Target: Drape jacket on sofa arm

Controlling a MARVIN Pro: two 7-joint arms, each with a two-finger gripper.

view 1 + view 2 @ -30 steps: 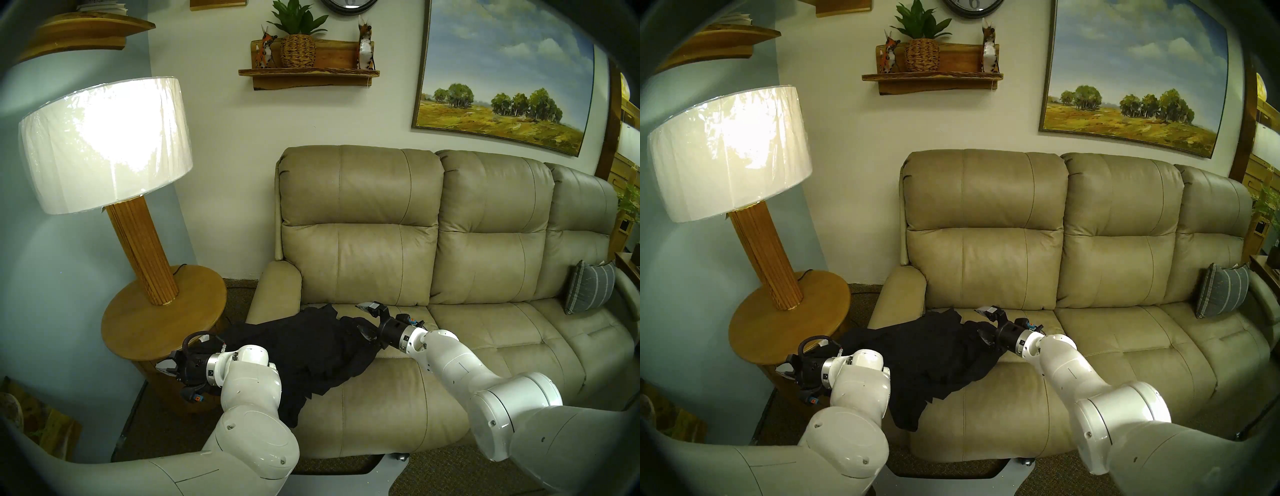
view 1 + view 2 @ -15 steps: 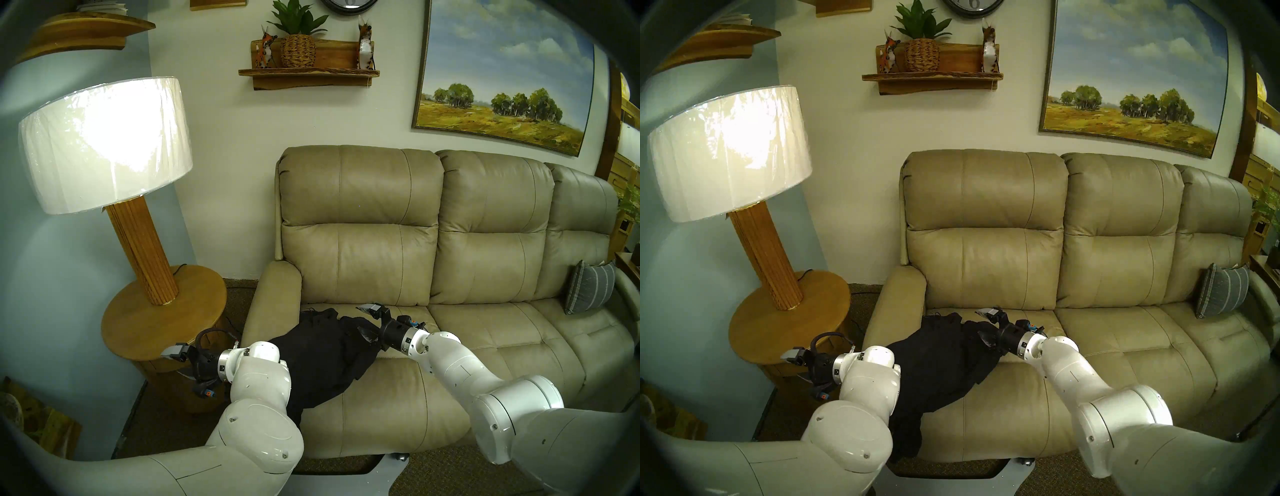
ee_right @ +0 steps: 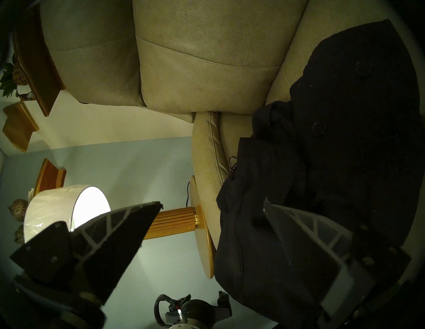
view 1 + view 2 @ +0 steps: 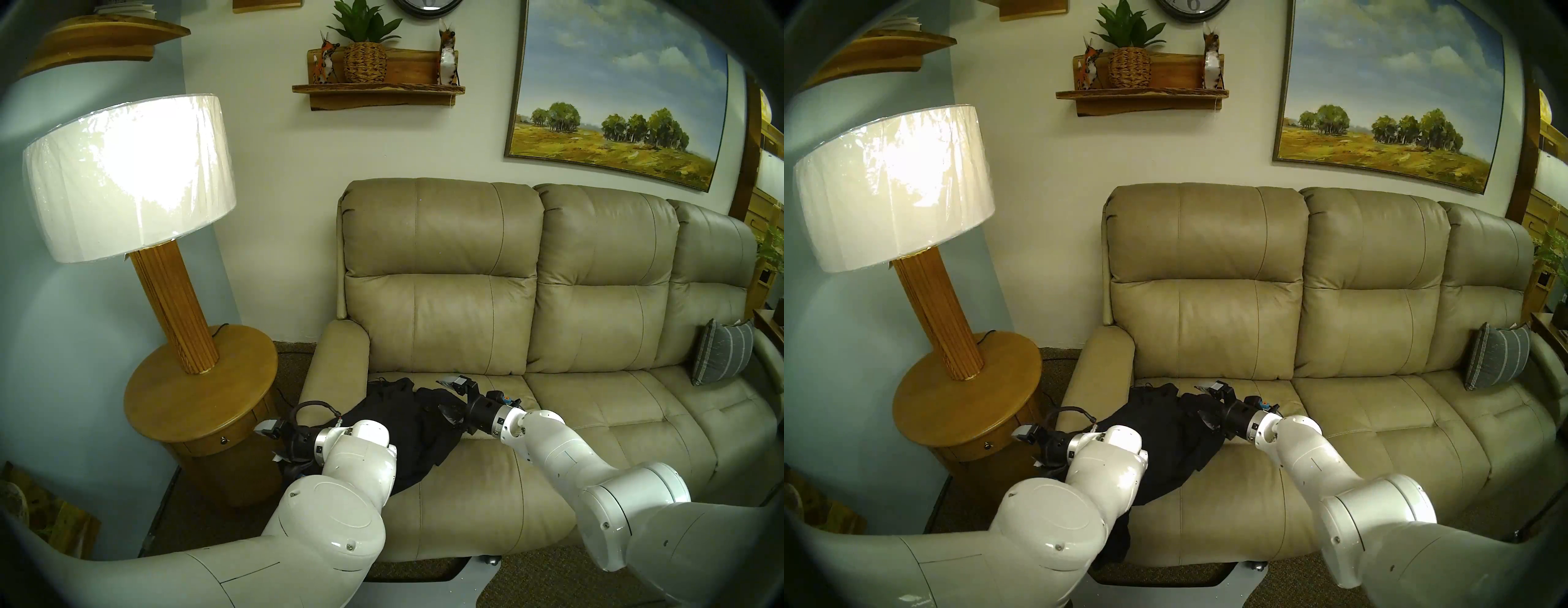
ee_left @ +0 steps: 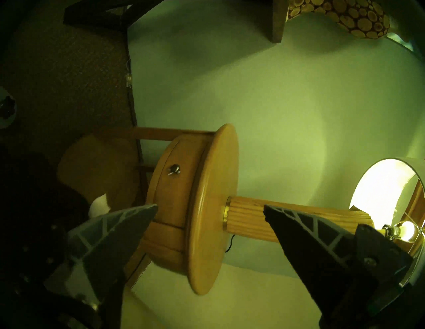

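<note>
The black jacket lies crumpled over the left seat cushion and the front part of the beige sofa arm; a fold hangs down the sofa's front. My left gripper is open and empty, just outside the sofa arm, facing the side table; the left wrist view shows nothing between its fingers. My right gripper is open above the jacket's right edge on the seat. In the right wrist view one of its fingers is over the dark jacket, and the sofa arm shows beyond.
A round wooden side table with a drawer stands left of the sofa and carries a lit lamp. A grey striped pillow leans at the sofa's far right. Brown carpet lies between table and sofa.
My left gripper opened and let go of the jacket, then drew right toward the sofa arm. The stretched fabric fell back from the arm's outer side. The right arm barely moved.
</note>
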